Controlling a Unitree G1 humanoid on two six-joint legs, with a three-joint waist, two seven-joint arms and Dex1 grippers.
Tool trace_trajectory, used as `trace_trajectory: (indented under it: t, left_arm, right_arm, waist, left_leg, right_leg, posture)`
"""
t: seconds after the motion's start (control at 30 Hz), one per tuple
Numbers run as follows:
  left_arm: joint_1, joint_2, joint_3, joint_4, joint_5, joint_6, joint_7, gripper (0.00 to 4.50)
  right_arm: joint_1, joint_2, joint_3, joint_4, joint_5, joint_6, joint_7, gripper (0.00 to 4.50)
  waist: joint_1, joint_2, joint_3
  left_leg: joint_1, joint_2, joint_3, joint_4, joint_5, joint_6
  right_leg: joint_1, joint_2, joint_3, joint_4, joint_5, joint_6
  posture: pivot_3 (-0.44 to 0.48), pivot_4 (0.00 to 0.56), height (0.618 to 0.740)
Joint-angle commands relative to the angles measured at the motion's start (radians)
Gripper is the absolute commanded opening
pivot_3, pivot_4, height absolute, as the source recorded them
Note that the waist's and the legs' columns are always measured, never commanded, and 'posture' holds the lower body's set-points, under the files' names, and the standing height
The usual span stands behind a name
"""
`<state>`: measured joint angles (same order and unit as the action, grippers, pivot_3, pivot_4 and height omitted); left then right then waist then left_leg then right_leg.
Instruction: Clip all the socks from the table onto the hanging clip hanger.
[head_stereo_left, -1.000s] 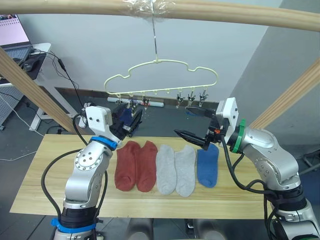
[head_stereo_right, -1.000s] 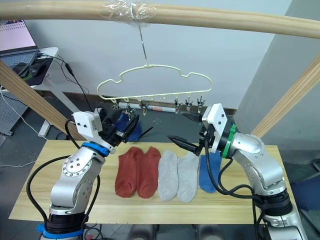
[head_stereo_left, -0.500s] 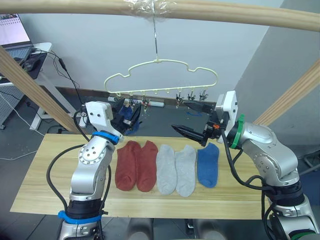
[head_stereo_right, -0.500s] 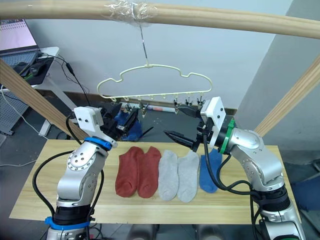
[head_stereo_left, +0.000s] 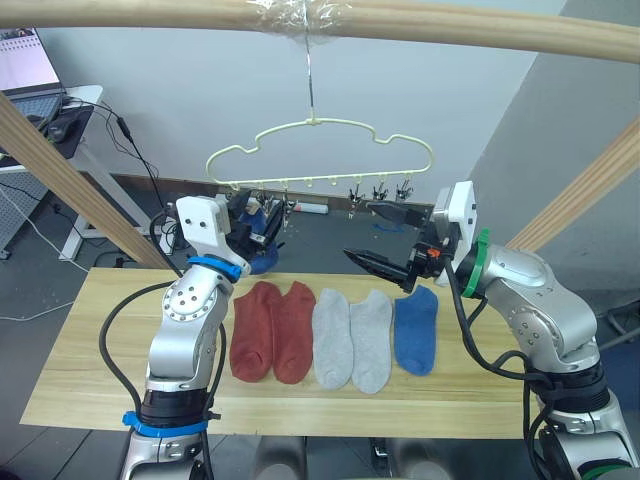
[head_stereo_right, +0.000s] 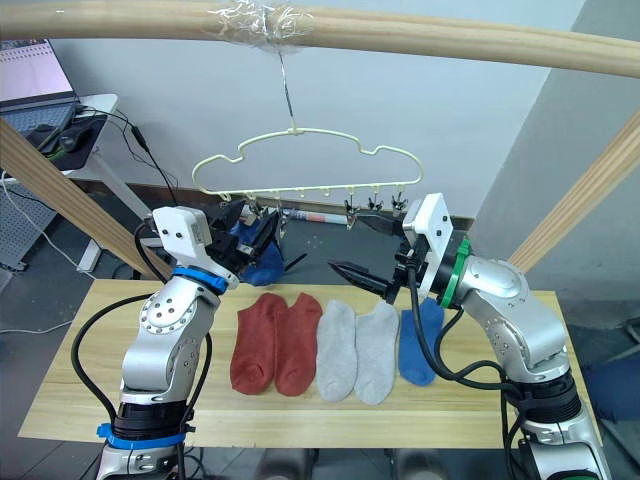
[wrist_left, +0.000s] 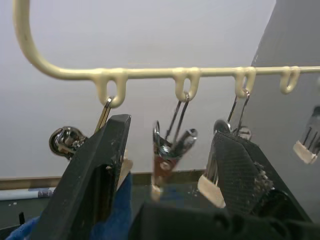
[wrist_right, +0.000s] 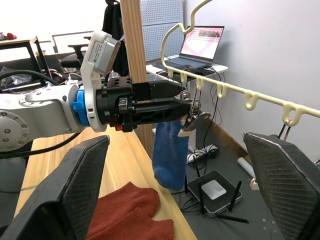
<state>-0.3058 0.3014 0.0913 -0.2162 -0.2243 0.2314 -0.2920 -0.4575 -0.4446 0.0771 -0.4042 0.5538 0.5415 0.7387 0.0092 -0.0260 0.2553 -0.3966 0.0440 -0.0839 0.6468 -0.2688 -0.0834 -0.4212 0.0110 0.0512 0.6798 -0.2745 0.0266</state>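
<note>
Five socks lie flat on the table below the clip hanger. Left gripper is half open near the soft, light blue sock hanging from a clip; right gripper is spread wide.

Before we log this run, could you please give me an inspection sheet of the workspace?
Surface: table, wooden planks.
Job's things: two red socks, two grey socks and one blue sock flat on table; second blue sock hangs at the hanger clips.
Clutter: nothing seen.
Pincers: left pincer at the clips by the hanging sock; right pincer open, empty.
Cables: black cables along both arms.
Surroundings: pole frame, laptop on side desk.
</note>
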Motion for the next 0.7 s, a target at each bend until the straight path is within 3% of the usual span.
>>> trace_trajectory:
  t: [0.03,0.2,0.33,0.6,0.7]
  left_arm:
    - [-0.012,0.000,0.005,-0.011,-0.002,-0.026,-0.012,2.13]
    - [-0.038,0.000,0.019,0.015,-0.011,-0.030,-0.015,0.74]
    - [-0.039,0.003,0.025,0.023,-0.016,-0.029,-0.022,0.09]
    - [-0.026,0.001,0.020,0.007,-0.022,-0.011,-0.027,0.02]
    - [-0.024,0.007,0.033,-0.014,-0.070,0.050,-0.044,0.02]
  right_arm:
    - [-0.013,0.000,-0.030,-0.034,0.030,0.009,-0.006,4.50]
    - [-0.022,-0.002,-0.038,-0.043,0.049,0.036,-0.020,4.50]
    - [-0.030,0.001,-0.042,-0.049,0.058,0.054,-0.029,4.50]
    - [-0.010,-0.003,-0.030,-0.026,0.043,0.042,-0.025,4.50]
    - [0.061,-0.032,0.011,0.036,-0.064,0.022,-0.056,4.50]
  waist:
    - [0.000,0.000,0.000]
    - [-0.001,0.000,0.000]
    - [-0.001,0.000,0.000]
    - [-0.002,0.000,0.000]
    - [-0.002,0.000,0.000]
  left_leg:
    - [0.000,0.000,0.000,0.000,0.000,0.000]
    - [0.000,0.000,0.000,0.000,0.000,0.000]
    - [0.000,0.000,0.000,0.000,0.000,0.000]
    - [0.000,0.000,0.000,0.000,0.000,0.000]
    - [0.000,0.000,0.000,0.000,0.000,0.000]
  right_leg:
    - [0.000,0.000,0.000,0.000,0.000,0.000]
    - [0.000,0.000,0.000,0.000,0.000,0.000]
    - [0.000,0.000,0.000,0.000,0.000,0.000]
    - [0.000,0.000,0.000,0.000,0.000,0.000]
    - [0.001,0.000,0.000,0.000,0.000,0.000]
  posture:
    - [0.091,0.252,0.740]
    - [0.091,0.252,0.740]
    - [0.091,0.252,0.740]
    - [0.091,0.252,0.740]
    - [0.093,0.252,0.740]
